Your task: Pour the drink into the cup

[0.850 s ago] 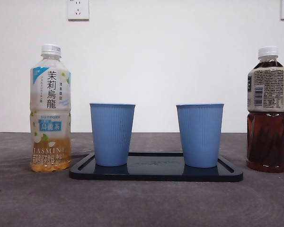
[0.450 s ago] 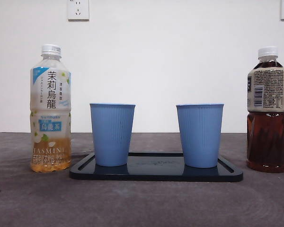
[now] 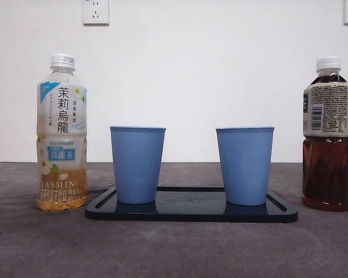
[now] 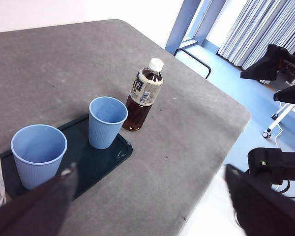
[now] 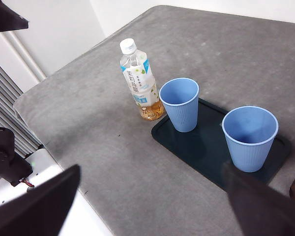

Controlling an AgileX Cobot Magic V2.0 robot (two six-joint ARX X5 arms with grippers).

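Observation:
Two blue ribbed cups [image 3: 137, 165] [image 3: 244, 166] stand upright on a dark tray [image 3: 191, 211]. A jasmine tea bottle [image 3: 61, 133] with a white cap, holding a little pale drink, stands left of the tray. Right of the tray is a capped bottle of dark tea [image 3: 328, 136]. My left gripper [image 4: 150, 168] hangs open high above the table, looking down on the dark bottle [image 4: 143, 96] and both cups. High on the other side, my right gripper [image 5: 151, 169] is also open, looking across toward the jasmine bottle [image 5: 140, 83]. Neither gripper holds anything.
The grey table ends in a rounded edge [image 4: 236, 110] near the dark bottle, with floor and stands beyond. A white wall with sockets [image 3: 95, 11] rises behind the table. Neither arm shows in the front view.

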